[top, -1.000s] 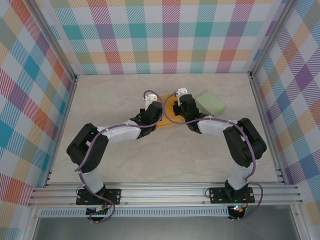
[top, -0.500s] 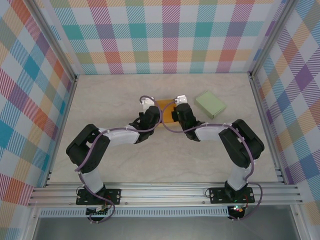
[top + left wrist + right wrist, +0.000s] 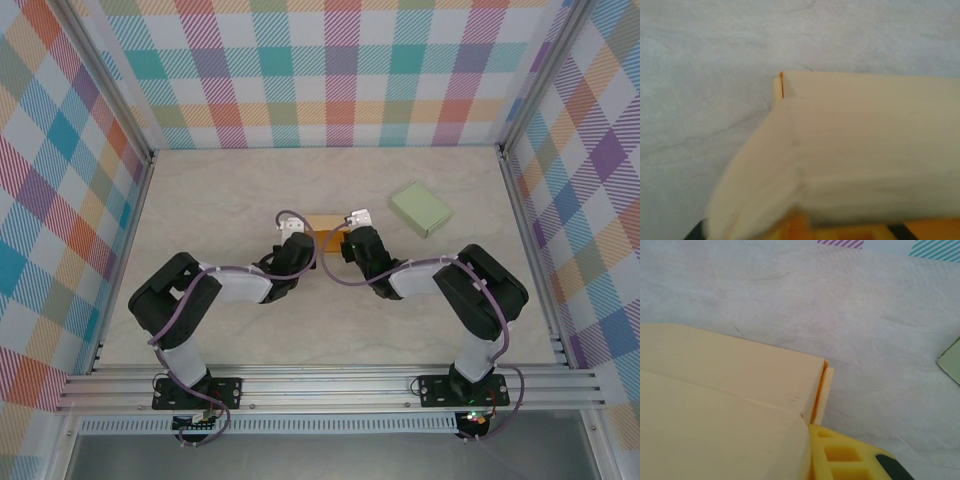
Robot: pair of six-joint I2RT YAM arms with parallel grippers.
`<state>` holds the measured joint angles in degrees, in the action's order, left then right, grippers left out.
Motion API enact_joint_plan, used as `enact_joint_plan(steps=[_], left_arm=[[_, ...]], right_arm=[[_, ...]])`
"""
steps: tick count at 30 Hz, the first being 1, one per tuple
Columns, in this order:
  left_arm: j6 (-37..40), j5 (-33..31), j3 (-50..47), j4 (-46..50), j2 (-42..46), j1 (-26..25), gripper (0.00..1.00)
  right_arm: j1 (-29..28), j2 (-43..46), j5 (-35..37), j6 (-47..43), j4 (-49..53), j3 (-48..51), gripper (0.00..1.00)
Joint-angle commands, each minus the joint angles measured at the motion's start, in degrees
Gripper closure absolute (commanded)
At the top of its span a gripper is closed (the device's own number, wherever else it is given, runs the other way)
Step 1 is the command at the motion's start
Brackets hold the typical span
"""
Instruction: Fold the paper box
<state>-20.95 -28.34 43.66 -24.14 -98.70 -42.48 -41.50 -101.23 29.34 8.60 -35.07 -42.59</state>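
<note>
The paper box (image 3: pixel 325 222) lies on the table between both wrists as a partly folded cream and orange shape. My left gripper (image 3: pixel 297 238) is at its left end and my right gripper (image 3: pixel 349 234) at its right end, both low over the table. In the left wrist view a cream panel of the box (image 3: pixel 855 145) rises in front of the camera and hides the jaws, with a strip of yellow fingers (image 3: pixel 845 233) below it. In the right wrist view a cream panel (image 3: pixel 725 405) lies against one yellow finger (image 3: pixel 840 457), and the other finger is hidden.
A finished pale green box (image 3: pixel 421 208) sits at the back right, and its corner (image 3: pixel 951 360) shows in the right wrist view. Marble tabletop (image 3: pixel 220 190) surrounds the work. Checked walls and aluminium rails (image 3: pixel 530 250) enclose the table.
Both grippers have come down and toward the near edge with the box. The box now lies lower, and the arms are more folded.
</note>
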Motion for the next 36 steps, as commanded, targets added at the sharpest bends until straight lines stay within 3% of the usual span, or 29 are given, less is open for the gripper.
enact_joint_plan(steps=[1,5,13,15,16,20,24,28,36], left_arm=[[0.2,1.2,-2.2,-2.4,5.1,-0.7,0.71],[-0.1,0.7,-4.7,-0.4,10.6,-0.8,0.40],[-5.4,-0.5,-9.5,8.5,25.0,-1.4,0.21],[-9.7,-2.9,-10.0,14.3,29.1,-1.4,0.11],[-12.4,-5.1,-9.7,18.3,31.3,-1.4,0.01],[-9.9,-8.8,-5.8,25.8,36.3,-0.8,0.00],[-3.7,-8.0,1.6,28.9,34.3,1.8,0.00],[1.2,-2.2,9.3,29.2,26.2,4.8,0.00],[3.9,1.7,20.2,29.3,6.1,6.0,0.00]], right_arm=[[-0.4,1.8,-0.4,1.2,-3.4,0.9,0.84],[-0.6,1.8,-0.1,0.9,-3.7,1.2,0.84],[-1.1,1.6,-0.1,0.8,-3.5,1.1,0.83],[-1.4,1.7,-0.1,1.0,-3.3,1.3,0.83],[-1.5,1.9,-0.1,1.0,-3.2,1.2,0.83],[-1.8,2.4,0.1,0.6,-3.4,1.8,0.82],[-1.9,3.1,0.0,0.0,-2.7,1.7,0.81],[-1.9,3.2,-0.2,-0.5,-2.0,1.5,0.80],[-2.3,3.7,-0.7,-0.1,1.7,1.4,0.78]])
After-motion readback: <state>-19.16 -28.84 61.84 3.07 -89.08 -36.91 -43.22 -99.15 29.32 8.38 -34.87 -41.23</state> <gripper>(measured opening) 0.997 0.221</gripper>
